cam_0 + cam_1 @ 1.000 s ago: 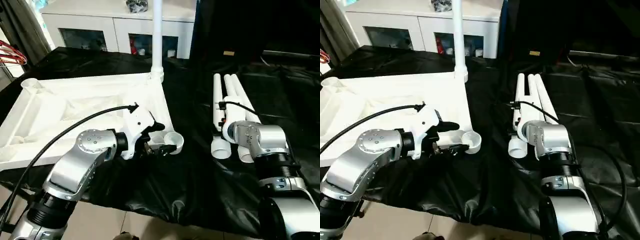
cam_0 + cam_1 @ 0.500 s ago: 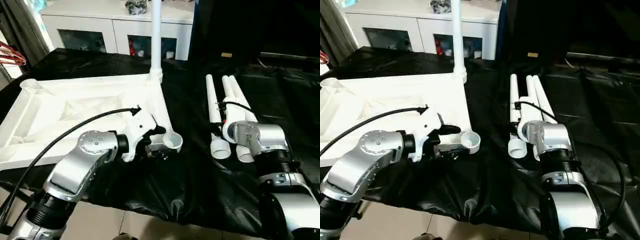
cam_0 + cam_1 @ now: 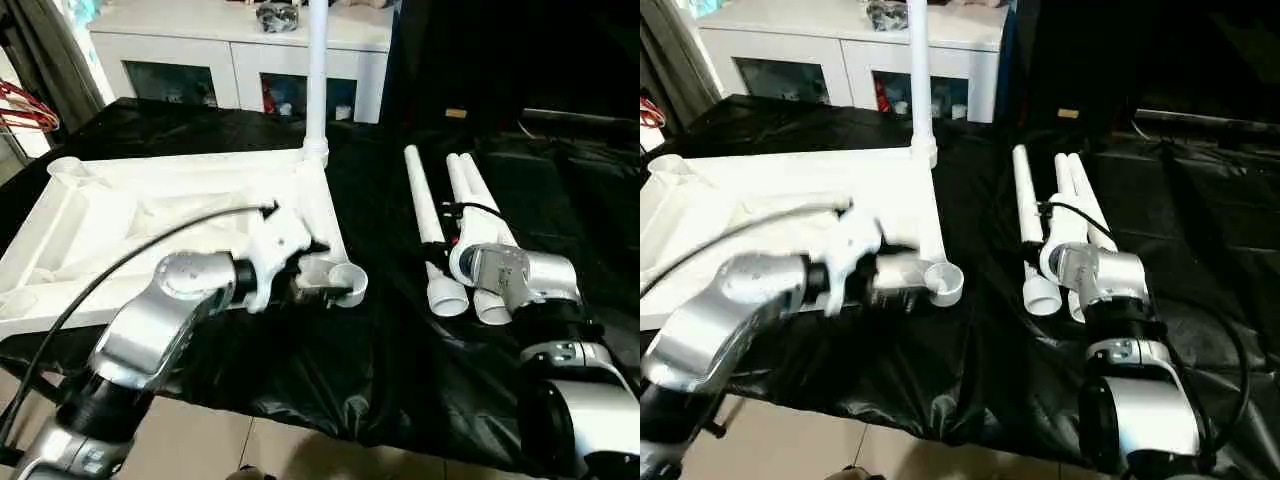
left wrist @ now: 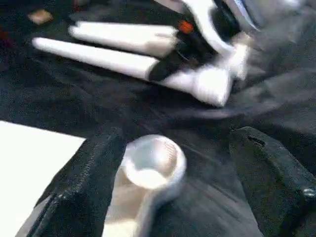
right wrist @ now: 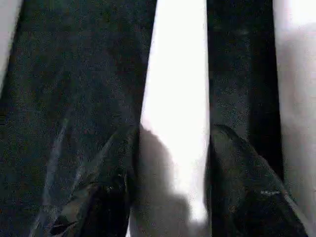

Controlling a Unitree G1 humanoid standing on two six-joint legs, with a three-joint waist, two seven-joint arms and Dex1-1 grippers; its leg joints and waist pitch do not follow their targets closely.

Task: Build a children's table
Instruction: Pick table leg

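Now R gripper (image 5: 170, 163) clamps one leg (image 3: 425, 215), its long axis running away across bench (image 3: 380, 350); L gripper (image 4: 173, 182) wide, straddling tabletop (image 3: 150, 200) corner socket (image 3: 347, 281).

Quick count: there was one white tabletop (image 3: 150, 200) lying underside up near the left edge of the black-covered work table (image 3: 380, 340). Four white legs total: one leg (image 3: 316, 80) stood upright in its far corner socket, three legs (image 3: 450, 220) lay loose toward the right edge.
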